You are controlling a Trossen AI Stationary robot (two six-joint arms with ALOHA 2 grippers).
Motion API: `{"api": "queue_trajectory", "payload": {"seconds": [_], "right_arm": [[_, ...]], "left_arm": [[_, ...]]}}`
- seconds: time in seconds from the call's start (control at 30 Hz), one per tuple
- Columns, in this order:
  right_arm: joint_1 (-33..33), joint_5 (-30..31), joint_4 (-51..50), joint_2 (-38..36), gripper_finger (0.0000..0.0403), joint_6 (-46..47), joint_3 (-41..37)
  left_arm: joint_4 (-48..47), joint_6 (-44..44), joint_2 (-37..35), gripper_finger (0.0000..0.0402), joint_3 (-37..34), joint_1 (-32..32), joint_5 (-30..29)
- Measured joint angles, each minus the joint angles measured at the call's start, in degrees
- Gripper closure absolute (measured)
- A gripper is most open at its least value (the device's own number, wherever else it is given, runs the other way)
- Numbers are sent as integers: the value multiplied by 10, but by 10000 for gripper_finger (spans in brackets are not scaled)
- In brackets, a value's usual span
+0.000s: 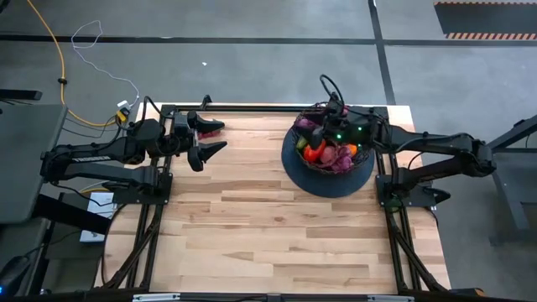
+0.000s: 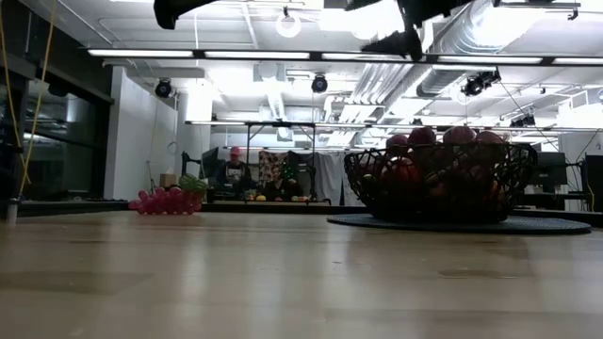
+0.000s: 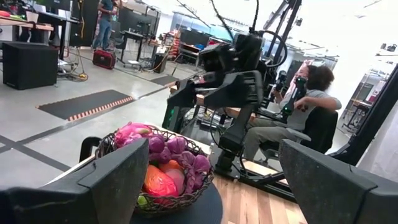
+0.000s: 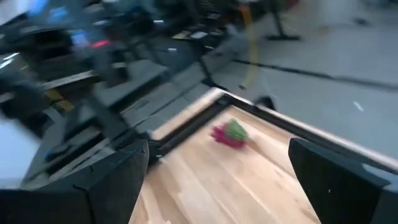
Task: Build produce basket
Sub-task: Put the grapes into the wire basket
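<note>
On the wooden worktop (image 1: pixel 268 218), seen from above, the basket (image 1: pixel 328 156) stands at the far right, a black wire-mesh bowl on a dark round disc, already filled with produce: purple grapes (image 3: pixel 180 155), an orange-red piece (image 3: pixel 158 182) and pink pieces heaped to the rim. One item lies outside it, a pink grape bunch with a green top (image 1: pixel 212 127), at the far left edge of the worktop, well apart from the basket; the low view shows it resting flat on the wood (image 2: pixel 168 199), its long axis running roughly along that far edge. The left end effector (image 1: pixel 208 139) hovers high above this bunch, fingers spread open and empty, pointing across the worktop toward the basket, so the bunch sits well below its fingers rather than between the two. The right end effector (image 1: pixel 331 126) hangs above the basket, raised, its fingers also apart and holding nothing, aimed toward the left side, where the bunch shows in its wrist view (image 4: pixel 229 133). By judgement the left arm is much the nearer for the remaining pick.
</note>
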Motion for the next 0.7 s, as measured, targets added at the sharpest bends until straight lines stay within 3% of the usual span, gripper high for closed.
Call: {"api": "queue_trajectory", "payload": {"seconds": [0.23,0.7], "right_arm": [[24,-110,53,0,27,-189,0],[59,-112,52,0,28,-268,0]], "left_arm": [[0,18,0,57,0,0,0],[0,41,0,57,0,0,0]]}}
